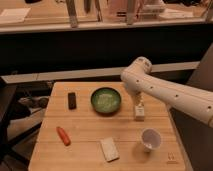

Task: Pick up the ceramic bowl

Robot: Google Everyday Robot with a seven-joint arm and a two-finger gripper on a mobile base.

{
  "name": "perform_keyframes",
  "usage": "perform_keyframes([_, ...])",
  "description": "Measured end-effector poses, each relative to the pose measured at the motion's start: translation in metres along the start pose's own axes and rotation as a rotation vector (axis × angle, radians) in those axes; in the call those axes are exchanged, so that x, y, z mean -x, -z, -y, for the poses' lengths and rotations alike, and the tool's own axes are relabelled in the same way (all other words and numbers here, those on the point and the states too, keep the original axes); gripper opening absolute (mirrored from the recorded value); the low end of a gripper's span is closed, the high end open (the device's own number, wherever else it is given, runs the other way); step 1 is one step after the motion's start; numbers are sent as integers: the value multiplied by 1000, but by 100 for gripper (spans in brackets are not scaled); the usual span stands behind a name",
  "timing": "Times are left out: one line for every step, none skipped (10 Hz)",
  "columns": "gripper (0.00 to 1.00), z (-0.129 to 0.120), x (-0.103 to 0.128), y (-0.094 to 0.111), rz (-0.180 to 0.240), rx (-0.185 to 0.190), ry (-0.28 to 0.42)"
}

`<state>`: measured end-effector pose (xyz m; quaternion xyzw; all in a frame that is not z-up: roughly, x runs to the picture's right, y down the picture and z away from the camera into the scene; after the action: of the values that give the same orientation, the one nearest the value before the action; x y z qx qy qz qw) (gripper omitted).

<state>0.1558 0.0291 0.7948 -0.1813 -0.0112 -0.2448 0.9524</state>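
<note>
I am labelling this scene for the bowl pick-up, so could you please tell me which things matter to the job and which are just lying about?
Belong to the job:
ceramic bowl, mid-table
tool, low over the wooden table, right of the bowl, apart from it

Just lying about:
white cup
black bar
orange stick
pale flat block

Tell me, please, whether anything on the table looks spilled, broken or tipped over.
Nothing clearly stands out. The ceramic bowl sits upright and whole mid-table; no spill shows on the table. The gripper hangs beside the bowl, apart from it. The white cup may lean slightly; I cannot tell.
</note>
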Motion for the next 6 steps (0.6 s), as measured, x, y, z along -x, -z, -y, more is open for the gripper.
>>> perform_keyframes([80,3,1,-8,3,-4,13])
perform_keyframes([80,8,4,-13,8,-13,34])
perform_keyframes([80,9,5,-17,10,-17,48])
perform_keyframes([80,11,6,-20,12,-21,57])
perform_keyframes([80,12,7,-24,16,-25,69])
perform_keyframes([80,14,10,-27,20,-29,83])
